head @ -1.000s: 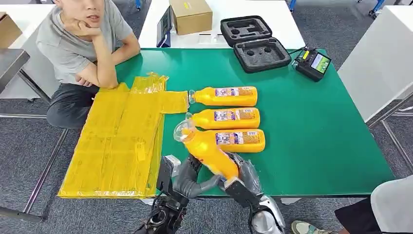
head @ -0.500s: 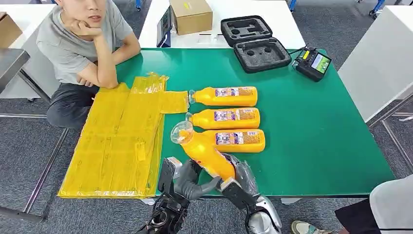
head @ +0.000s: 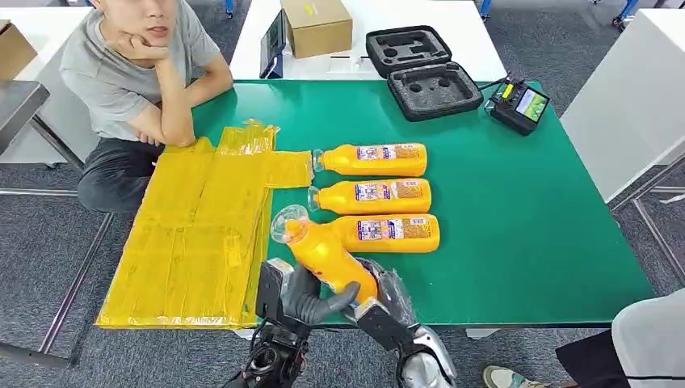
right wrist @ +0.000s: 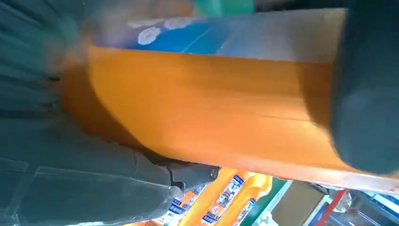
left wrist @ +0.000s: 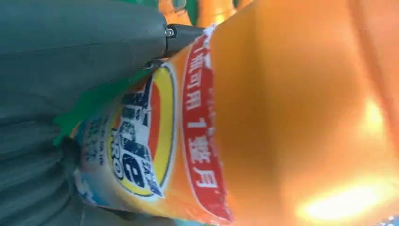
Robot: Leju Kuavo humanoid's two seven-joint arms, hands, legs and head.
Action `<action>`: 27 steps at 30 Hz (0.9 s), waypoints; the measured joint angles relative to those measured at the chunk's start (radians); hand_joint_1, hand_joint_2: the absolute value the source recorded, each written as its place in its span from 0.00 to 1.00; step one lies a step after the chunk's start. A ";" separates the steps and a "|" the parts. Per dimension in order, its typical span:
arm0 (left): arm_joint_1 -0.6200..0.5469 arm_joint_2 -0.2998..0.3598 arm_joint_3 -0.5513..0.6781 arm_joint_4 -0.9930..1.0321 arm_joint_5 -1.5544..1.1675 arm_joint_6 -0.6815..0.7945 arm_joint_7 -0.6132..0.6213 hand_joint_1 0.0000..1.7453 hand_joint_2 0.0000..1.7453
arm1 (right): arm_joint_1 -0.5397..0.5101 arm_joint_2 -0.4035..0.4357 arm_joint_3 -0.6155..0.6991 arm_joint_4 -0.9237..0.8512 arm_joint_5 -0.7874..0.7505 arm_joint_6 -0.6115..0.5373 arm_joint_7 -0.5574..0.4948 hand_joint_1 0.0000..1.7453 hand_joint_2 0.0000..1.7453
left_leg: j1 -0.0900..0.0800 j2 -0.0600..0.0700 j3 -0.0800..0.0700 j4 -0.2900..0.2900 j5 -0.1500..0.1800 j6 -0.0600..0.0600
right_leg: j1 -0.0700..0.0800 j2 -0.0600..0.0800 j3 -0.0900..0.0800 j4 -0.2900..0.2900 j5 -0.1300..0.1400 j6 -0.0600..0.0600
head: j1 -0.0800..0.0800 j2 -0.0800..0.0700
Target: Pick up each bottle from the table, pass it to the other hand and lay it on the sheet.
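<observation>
Since a second ago the held bottle [head: 327,255] has drifted left, toward the yellow sheet [head: 194,234], its clear cap now near the sheet's edge. Left hand [head: 303,295] is open beside the bottle's lower body on the left; right hand [head: 384,295] clasps its base. Up close, the left wrist view shows the label [left wrist: 155,141], which the head view hides. Its long axis tilts, cap pointing up and left, over the green table [head: 525,226]'s near edge. Three more bottles [head: 371,159] lie on the table, caps leftward.
</observation>
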 measured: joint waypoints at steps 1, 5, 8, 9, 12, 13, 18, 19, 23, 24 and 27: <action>0.000 0.000 0.000 -0.003 0.000 0.009 -0.005 0.00 1.00 | 0.000 0.001 0.000 0.001 -0.001 0.000 0.002 1.00 1.00 | 0.000 0.000 0.000 0.000 0.000 0.000 | 0.000 0.000 0.000 0.000 0.000 0.000 | 0.000 0.000; -0.002 -0.002 -0.002 -0.008 0.010 0.016 -0.009 0.77 1.00 | 0.000 0.003 0.001 0.005 -0.005 0.001 0.003 1.00 1.00 | 0.000 0.000 0.000 0.000 0.000 0.000 | 0.000 0.000 0.000 0.000 0.000 0.000 | 0.000 0.000; -0.004 -0.002 -0.005 -0.008 0.013 0.014 -0.009 1.00 1.00 | 0.000 0.005 0.001 0.009 -0.010 0.000 0.003 1.00 1.00 | 0.000 0.000 0.000 0.000 0.000 0.000 | 0.000 0.000 0.000 0.000 0.000 0.000 | 0.000 0.000; -0.004 -0.003 -0.006 -0.008 0.014 0.013 -0.009 1.00 1.00 | 0.000 0.005 0.001 0.010 -0.010 0.000 0.003 1.00 1.00 | 0.000 0.000 0.000 0.000 0.000 0.000 | 0.000 0.000 0.000 0.000 0.000 0.000 | 0.000 0.000; -0.004 -0.003 -0.008 -0.008 0.018 0.012 -0.009 1.00 1.00 | 0.000 0.005 0.001 0.011 -0.011 -0.001 0.003 1.00 1.00 | 0.000 0.000 0.000 0.000 0.000 0.000 | 0.000 0.000 0.000 0.000 0.000 0.000 | 0.000 0.000; -0.004 -0.003 -0.008 -0.008 0.018 0.012 -0.010 1.00 1.00 | 0.000 0.005 0.001 0.012 -0.011 -0.001 0.003 1.00 1.00 | 0.000 0.000 0.000 0.000 0.000 0.000 | 0.000 0.000 0.000 0.000 0.000 0.000 | 0.000 0.000; -0.004 -0.003 -0.008 -0.008 0.020 0.009 -0.010 1.00 1.00 | 0.000 0.005 0.003 0.015 -0.011 -0.003 0.002 0.81 1.00 | 0.000 0.000 0.000 0.000 0.000 0.000 | 0.000 0.000 0.000 0.000 0.000 0.000 | 0.000 0.000; -0.004 -0.003 -0.008 -0.008 0.020 0.008 -0.010 1.00 1.00 | 0.000 0.004 0.005 0.015 -0.012 -0.004 0.001 0.81 1.00 | 0.000 0.000 0.000 0.000 0.000 0.000 | 0.000 0.000 0.000 0.000 0.000 0.000 | 0.000 0.000; -0.004 -0.002 -0.008 -0.008 0.020 0.007 -0.011 1.00 1.00 | 0.000 0.003 0.009 0.016 -0.012 -0.010 0.001 0.63 1.00 | 0.000 0.000 0.000 0.000 0.000 0.000 | 0.000 0.000 0.000 0.000 0.000 0.000 | 0.000 0.000; -0.004 -0.003 -0.008 -0.008 0.020 0.007 -0.011 1.00 1.00 | 0.000 0.003 0.010 0.017 -0.012 -0.010 0.001 0.28 1.00 | 0.000 0.000 0.000 0.000 0.000 0.000 | 0.000 0.000 0.000 0.000 0.000 0.000 | 0.000 0.000; -0.004 -0.002 -0.008 -0.008 0.019 0.007 -0.011 1.00 1.00 | 0.000 0.003 0.010 0.018 -0.012 -0.010 0.001 0.00 1.00 | 0.000 0.000 0.000 0.000 0.000 0.000 | 0.000 0.000 0.000 0.000 0.000 0.000 | 0.000 0.000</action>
